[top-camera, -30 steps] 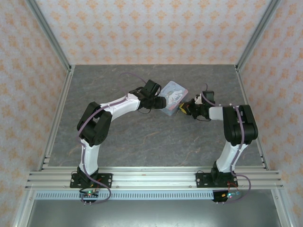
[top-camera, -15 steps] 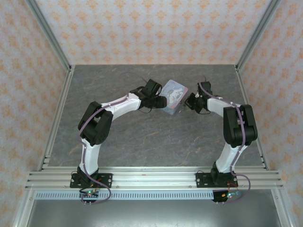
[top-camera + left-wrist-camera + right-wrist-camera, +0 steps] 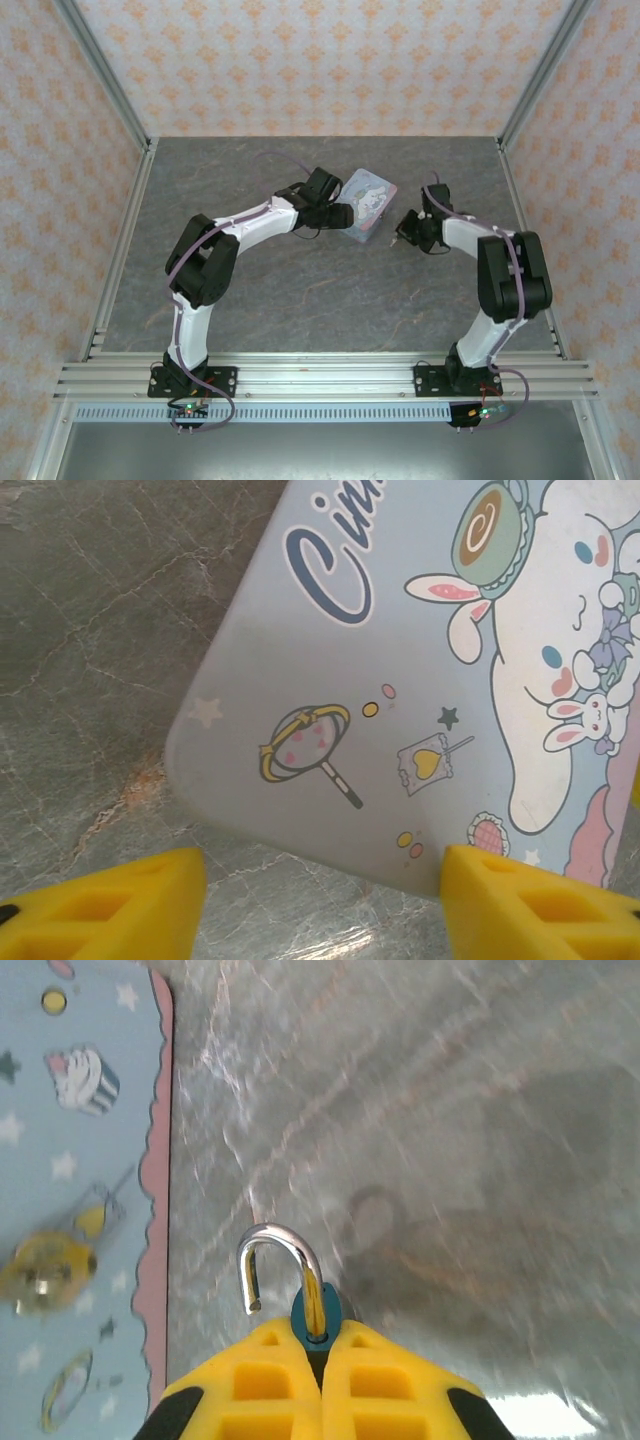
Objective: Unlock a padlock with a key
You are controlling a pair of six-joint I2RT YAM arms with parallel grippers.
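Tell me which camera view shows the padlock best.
The right wrist view: the padlock is close up, teal body pinched in the right gripper, silver shackle showing one free end. In the top external view it is too small to make out near the tin.

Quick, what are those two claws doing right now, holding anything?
Left gripper: open, fingers spread near the tin, gripping nothing.
Right gripper: closed on the padlock.

Left arm (image 3: 250, 222) with jaws wide apart; right arm (image 3: 465, 238) with jaws together (yellow tips (image 3: 285, 1370) in contact).
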